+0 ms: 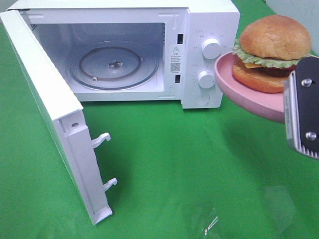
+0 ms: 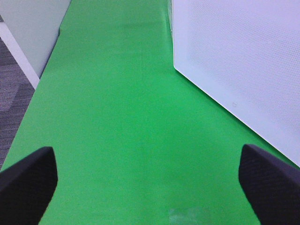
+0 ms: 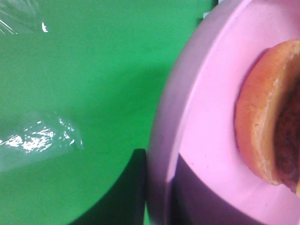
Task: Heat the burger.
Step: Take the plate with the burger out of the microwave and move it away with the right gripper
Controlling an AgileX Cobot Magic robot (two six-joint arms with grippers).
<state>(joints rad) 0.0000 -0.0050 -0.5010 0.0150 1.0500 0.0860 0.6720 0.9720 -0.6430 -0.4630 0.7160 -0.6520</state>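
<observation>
Above the right pincer (image 1: 302, 112), clamped on the pink plate (image 1: 239, 92), sits the burger (image 1: 273, 52). Microwave (image 1: 209, 55) door (image 1: 50, 114) open; loading, closing, heating remain. Left pincer (image 2: 149, 180) gapes empty.

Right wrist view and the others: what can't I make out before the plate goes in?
- Right gripper: jaws' hold on the pink plate cut off by the high view's edge; wrist view too close.
- Burger: far side out of frame.
- Microwave dial labels: too small.
- Left gripper: absent from the high view.
</observation>
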